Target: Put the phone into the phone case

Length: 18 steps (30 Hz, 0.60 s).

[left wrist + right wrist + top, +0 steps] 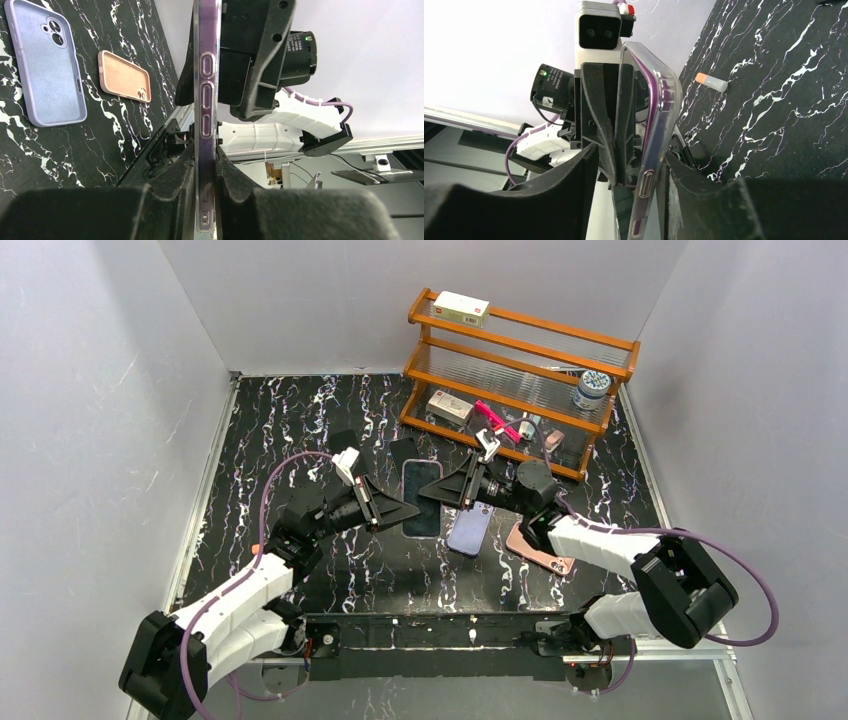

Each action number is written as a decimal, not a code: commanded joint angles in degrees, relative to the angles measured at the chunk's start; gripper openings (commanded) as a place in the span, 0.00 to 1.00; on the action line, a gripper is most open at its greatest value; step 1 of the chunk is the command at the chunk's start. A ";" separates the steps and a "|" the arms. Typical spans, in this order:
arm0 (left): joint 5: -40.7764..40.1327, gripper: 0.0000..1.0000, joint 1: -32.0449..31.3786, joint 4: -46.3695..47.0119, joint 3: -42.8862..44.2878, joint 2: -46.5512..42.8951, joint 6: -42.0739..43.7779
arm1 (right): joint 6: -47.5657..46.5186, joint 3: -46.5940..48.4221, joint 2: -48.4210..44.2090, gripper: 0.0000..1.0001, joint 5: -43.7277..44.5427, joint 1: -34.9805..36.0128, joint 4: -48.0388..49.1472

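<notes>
While phone (422, 497) is gripped, lilac case (470, 528) beside

Bright, even overhead light in the top view: white walls (100, 390) read flat, and the arms throw only soft shadows on the glossy black marbled table (300, 420). In the 2 wrist views, near finger pads (75, 215) are dark, blurred and out of focus, w/ pale bkgd almost blown out. Glare streaks the clear case (206, 100) edge. Slight wide-angle stretch at the frame edges.
</notes>
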 commanded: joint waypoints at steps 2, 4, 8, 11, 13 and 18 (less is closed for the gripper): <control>2.93 0.00 -0.06 1.94 -0.26 -2.71 2.70 | -4.03 3.84 -3.95 0.54 -2.42 -2.41 -0.36; 3.37 0.00 -0.06 2.23 -0.36 -3.13 3.01 | -4.57 4.36 -4.37 0.53 -3.05 -3.49 -1.49; 4.63 0.00 -0.06 2.37 -0.29 -2.71 3.39 | -5.16 5.76 -3.74 0.48 -4.69 -5.04 -2.06; 5.65 0.00 -0.06 2.76 -0.12 -2.24 3.50 | -4.80 6.25 -2.86 0.48 -5.17 -5.97 -1.41; 5.96 0.00 -0.06 2.78 -0.19 -2.28 3.56 | -4.43 6.58 -2.23 0.48 -5.43 -6.31 -0.64; 5.74 0.00 -0.06 2.79 -0.88 -2.40 3.39 | -4.55 7.60 -0.90 0.44 -5.75 -6.78 -0.39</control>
